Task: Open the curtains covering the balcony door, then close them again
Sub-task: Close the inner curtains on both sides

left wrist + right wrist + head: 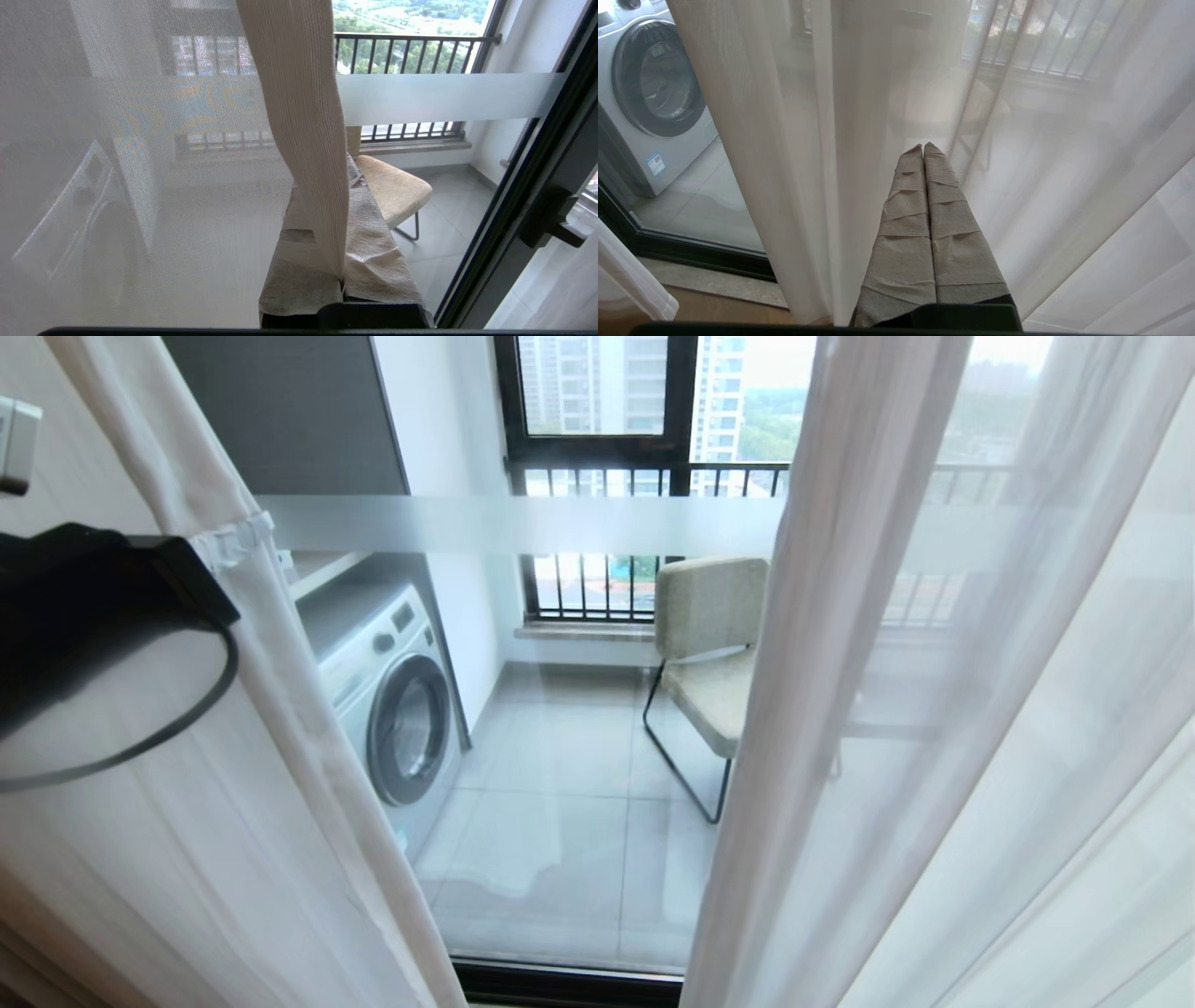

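The white sheer curtains hang parted: one panel (pixel 280 756) on the left, the other (pixel 934 709) on the right. Between them shows the balcony door (pixel 560 756), clear glass with a frosted band (pixel 523 523) and a black bottom frame (pixel 569 985). My left gripper (pixel 341 196) has tape-wrapped fingers and is shut on the ribbed hem (pixel 299 93) of the left curtain, close to the door's black frame (pixel 514 210). The left wrist shows as a black shape (pixel 93 597) at the left edge. My right gripper (pixel 923 148) is shut on nothing, low in front of the right curtain (pixel 1064 163).
Behind the glass, a washing machine (pixel 392 700) stands on the left and a beige chair (pixel 709 653) in the middle of the tiled balcony. A black-framed window with railing bars (pixel 597 457) is at the back. A door handle (pixel 546 224) juts from the frame.
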`<state>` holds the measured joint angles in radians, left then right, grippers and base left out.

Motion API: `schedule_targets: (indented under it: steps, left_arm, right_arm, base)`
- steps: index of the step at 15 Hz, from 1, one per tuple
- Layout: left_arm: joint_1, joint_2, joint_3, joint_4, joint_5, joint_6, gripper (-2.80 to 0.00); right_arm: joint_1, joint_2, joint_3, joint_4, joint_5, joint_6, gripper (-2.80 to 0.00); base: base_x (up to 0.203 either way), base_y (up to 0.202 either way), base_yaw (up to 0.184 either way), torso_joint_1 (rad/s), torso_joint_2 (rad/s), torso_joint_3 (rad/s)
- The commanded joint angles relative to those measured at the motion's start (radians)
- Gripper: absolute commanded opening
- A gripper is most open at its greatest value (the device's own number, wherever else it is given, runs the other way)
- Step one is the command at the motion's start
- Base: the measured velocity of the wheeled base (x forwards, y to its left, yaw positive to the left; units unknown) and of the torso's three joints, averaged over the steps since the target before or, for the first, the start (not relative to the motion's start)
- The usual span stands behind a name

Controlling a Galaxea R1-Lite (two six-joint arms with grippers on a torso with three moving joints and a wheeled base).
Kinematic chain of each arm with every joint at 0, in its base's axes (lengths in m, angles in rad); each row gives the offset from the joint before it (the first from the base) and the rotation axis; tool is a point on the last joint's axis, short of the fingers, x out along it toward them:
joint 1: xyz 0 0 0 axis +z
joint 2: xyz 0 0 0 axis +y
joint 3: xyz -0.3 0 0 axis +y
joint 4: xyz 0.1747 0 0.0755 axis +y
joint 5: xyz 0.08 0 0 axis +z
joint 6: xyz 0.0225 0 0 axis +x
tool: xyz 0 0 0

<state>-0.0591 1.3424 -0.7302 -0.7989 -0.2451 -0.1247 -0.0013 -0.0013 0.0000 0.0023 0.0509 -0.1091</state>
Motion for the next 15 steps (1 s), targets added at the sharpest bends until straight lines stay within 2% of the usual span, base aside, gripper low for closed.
schedule_targets:
  steps: [1, 15]
  left_arm:
    - [0.001, -0.002, 0.000, -0.005, 0.000, -0.001, -2.80]
    - [-0.013, -0.003, 0.000, -0.005, 0.003, -0.001, -2.80]
  right_arm:
    - [0.001, 0.001, 0.000, 0.001, 0.001, -0.001, -2.80]
    - [0.000, 0.001, 0.000, -0.001, 0.001, -0.001, -2.80]
  base:
    - [0.000, -0.193, 0.001, 0.002, 0.00, -0.002]
    - [0.000, -0.192, 0.002, 0.003, 0.00, 0.003]
